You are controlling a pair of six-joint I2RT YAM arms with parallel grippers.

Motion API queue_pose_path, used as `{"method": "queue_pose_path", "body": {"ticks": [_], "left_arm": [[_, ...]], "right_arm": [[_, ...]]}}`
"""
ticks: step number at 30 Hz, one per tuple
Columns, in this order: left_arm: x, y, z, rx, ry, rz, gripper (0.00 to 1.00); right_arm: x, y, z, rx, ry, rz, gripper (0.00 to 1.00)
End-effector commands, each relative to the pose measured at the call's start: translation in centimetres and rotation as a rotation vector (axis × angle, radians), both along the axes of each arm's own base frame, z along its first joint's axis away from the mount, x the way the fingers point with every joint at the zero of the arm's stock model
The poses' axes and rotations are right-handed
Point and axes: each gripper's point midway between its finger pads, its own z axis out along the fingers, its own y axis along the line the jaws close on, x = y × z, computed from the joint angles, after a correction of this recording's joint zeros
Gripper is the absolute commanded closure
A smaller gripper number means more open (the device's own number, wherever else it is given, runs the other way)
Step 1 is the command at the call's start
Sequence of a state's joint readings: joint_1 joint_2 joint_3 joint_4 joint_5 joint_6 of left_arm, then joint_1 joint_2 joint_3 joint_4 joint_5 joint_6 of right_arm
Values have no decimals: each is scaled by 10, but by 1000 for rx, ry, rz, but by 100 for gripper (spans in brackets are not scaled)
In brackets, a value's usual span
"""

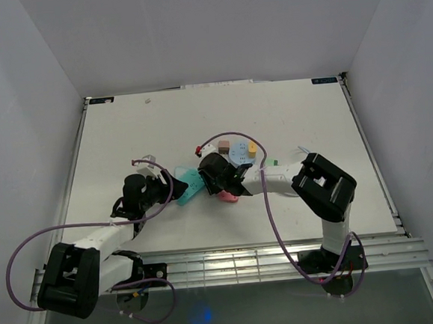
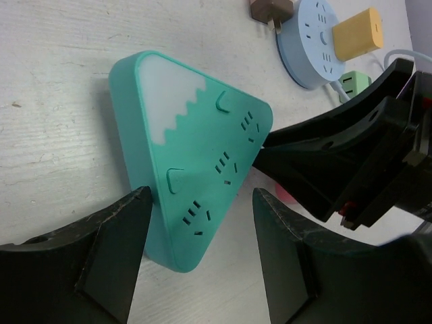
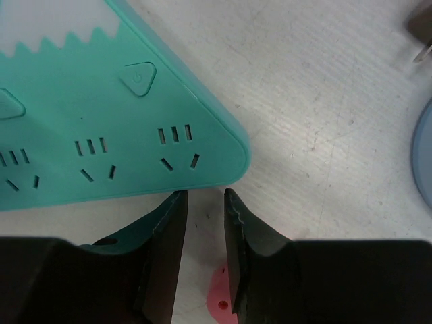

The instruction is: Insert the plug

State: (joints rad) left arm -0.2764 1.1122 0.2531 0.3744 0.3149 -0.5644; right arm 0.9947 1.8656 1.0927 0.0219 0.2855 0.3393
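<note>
A teal triangular power strip (image 1: 190,185) (image 2: 196,155) (image 3: 101,128) lies flat on the white table, its socket slots facing up. My left gripper (image 1: 175,189) (image 2: 202,196) is open, its two fingers either side of the strip's near corner. My right gripper (image 1: 204,179) (image 3: 205,196) is open by a narrow gap, with its tips right at the strip's right corner (image 2: 260,138). Nothing sits between those tips. A pink plug (image 1: 227,196) (image 3: 219,300) (image 2: 287,196) lies on the table under the right fingers, mostly hidden by them.
Behind the right gripper is a round blue socket hub (image 1: 240,153) (image 2: 314,40) with a yellow plug (image 1: 251,149) (image 2: 358,34) seated in it. A brown plug (image 1: 223,146) (image 2: 270,10) and a green plug (image 1: 273,161) (image 2: 354,81) lie beside the hub.
</note>
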Motion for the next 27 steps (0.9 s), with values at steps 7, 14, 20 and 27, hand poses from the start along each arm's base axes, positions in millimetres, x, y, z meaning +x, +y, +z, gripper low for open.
{"method": "queue_pose_path", "body": {"ticks": [7,14,20,27], "left_arm": [[-3,0,12,-10,-56,2,28],[-2,4,14,-10,-60,28,27],[-2,6,20,-10,-80,38,25],[-2,9,25,-8,-105,54,20]], "right_arm": [[48,-6,42,42,-85,-62,60],[84,-34,59,33,-114,-141,37],[120,-47,65,-11,-132,-199,33],[149,-50,56,-37,-122,-256,32]]}}
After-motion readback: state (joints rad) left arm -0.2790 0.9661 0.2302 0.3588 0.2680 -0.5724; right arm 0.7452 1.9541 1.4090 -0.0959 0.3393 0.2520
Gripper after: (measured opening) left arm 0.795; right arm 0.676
